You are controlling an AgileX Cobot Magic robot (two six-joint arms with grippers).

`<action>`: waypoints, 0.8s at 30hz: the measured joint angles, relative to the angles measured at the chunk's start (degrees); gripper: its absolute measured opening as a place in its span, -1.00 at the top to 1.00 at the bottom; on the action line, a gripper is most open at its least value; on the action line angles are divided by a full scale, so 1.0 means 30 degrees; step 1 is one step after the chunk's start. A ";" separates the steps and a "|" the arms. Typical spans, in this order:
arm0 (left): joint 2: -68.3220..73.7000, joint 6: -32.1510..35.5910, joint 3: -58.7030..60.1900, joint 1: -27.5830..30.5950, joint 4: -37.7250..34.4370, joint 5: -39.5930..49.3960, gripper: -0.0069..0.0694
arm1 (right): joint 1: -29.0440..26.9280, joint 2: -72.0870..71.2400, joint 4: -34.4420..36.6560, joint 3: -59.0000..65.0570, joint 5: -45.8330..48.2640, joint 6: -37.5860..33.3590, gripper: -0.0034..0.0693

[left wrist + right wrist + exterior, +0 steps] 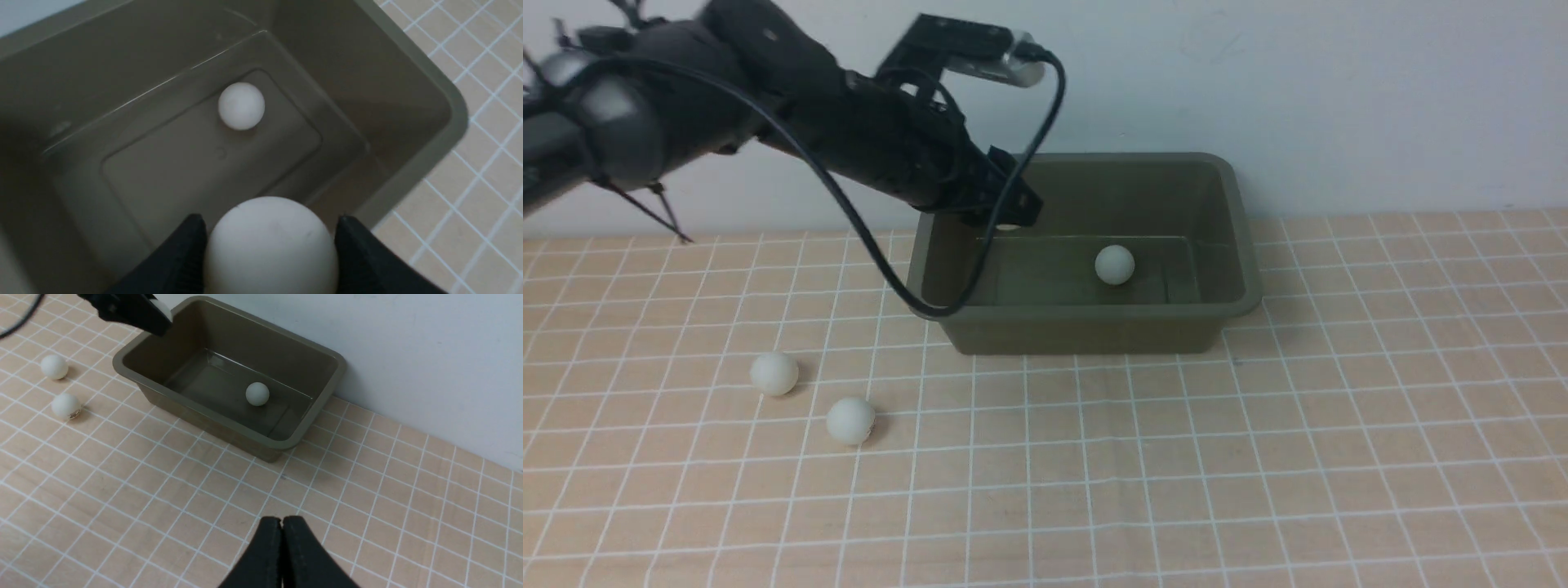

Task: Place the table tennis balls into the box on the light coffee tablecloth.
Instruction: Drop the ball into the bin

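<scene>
Peach-tan gridded tablecloth [1258,457] carries a dark olive-green rectangular plastic bin [1086,333] at far centre, one matte white ball [1114,265] on its floor. Left gripper [269,222] pinches a second white ball [270,249] over the bin's left end. A third white ball [774,373] and a fourth white ball [850,420] lie near left on the cloth. Right gripper [282,522] is pressed together, empty

You have matt white table tennis balls [774,373] at lower left, a smooth olive plastic box [1086,335] with a slight sheen, and a matt cloth tablecloth [1258,457].
</scene>
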 joint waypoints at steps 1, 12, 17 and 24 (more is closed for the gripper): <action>0.0796 0.0000 -0.0500 -0.0222 0.0101 -0.0252 -0.02 | 0.0000 0.0000 0.0080 0.0000 0.0000 0.0045 0.95; 0.4833 -0.0736 -0.3526 -0.0325 0.0290 -0.0262 -0.09 | 0.0000 0.0000 0.0857 0.0000 0.0036 0.0043 0.95; 0.4757 -0.0796 -0.3595 -0.0325 0.1303 -0.0282 -0.14 | 0.0000 0.0000 0.0986 0.0000 0.0075 0.0043 0.95; 0.3824 -0.1033 -0.3595 -0.0304 0.2582 0.0744 -0.14 | 0.0000 0.0000 0.0986 0.0000 0.0091 0.0043 0.95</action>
